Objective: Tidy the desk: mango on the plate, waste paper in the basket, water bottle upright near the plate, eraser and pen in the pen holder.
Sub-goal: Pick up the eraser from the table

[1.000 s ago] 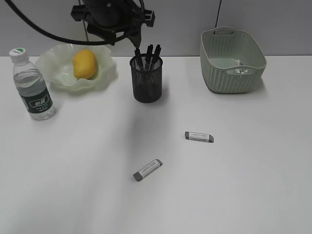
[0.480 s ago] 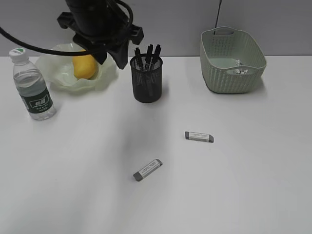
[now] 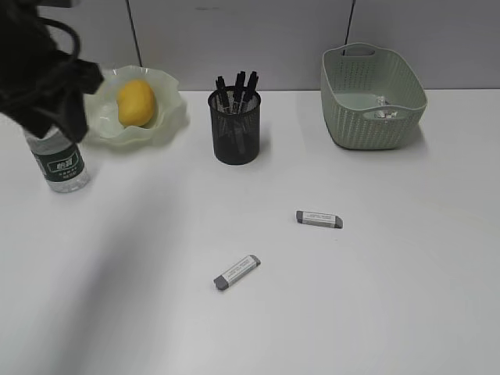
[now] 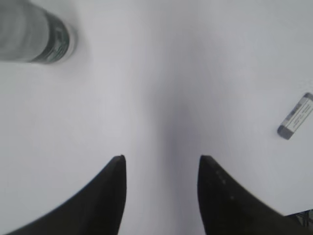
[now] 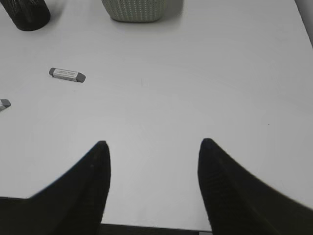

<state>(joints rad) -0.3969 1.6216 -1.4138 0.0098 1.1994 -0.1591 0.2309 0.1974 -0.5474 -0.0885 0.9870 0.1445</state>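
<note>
The yellow mango (image 3: 135,102) lies in the wavy green plate (image 3: 173,117). Beside the plate, the water bottle (image 3: 61,168) stands upright, its top hidden by my blurred left arm (image 3: 43,86). Black pens (image 3: 237,87) stick out of the mesh pen holder (image 3: 235,133). The waste paper (image 3: 384,109) lies inside the basket (image 3: 373,117). Two grey-and-white erasers (image 3: 319,219) (image 3: 237,272) lie on the desk (image 3: 391,297). My left gripper (image 4: 162,159) is open and empty above bare desk, with the bottle (image 4: 36,32) at upper left. My right gripper (image 5: 154,143) is open and empty near the desk's front edge.
The right wrist view has one eraser (image 5: 67,74) at left, the end of the other eraser (image 5: 4,104) at the frame edge, the pen holder (image 5: 27,12) and the basket (image 5: 134,10) at the top. An eraser (image 4: 295,116) shows at right in the left wrist view.
My left arm has swung from above the pen holder leftwards, past the plate, to over the bottle, and its jaws have narrowed a little. The right gripper has not moved.
</note>
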